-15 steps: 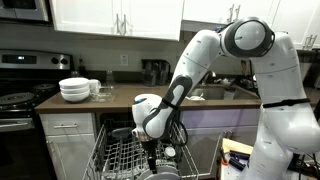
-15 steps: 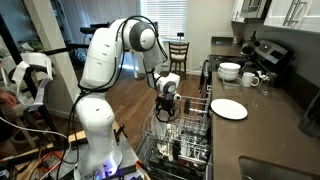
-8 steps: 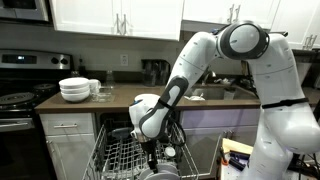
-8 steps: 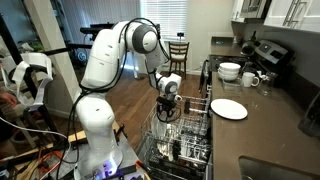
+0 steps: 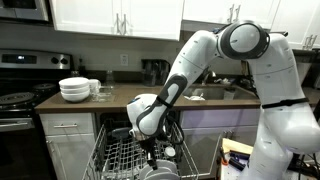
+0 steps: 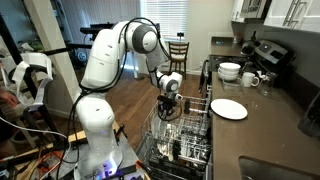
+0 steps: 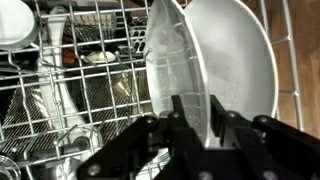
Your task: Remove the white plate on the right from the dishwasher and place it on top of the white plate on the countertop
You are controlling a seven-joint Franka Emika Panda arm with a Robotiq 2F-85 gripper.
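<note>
Shows the white plate [image 7: 240,60] standing on edge in the dishwasher rack [image 7: 60,90]. Disc plane vertical, running top to bottom of the wrist view, with faces turned to either side. Places the gripper [image 7: 205,120] over the plate's near rim, jaws at a narrow gap with the rim between them. Cannot tell whether both pads press on it. Shows, in an exterior view, a second white plate [image 6: 228,108] lying flat on the countertop [image 6: 270,130], well apart from the rack.
</note>
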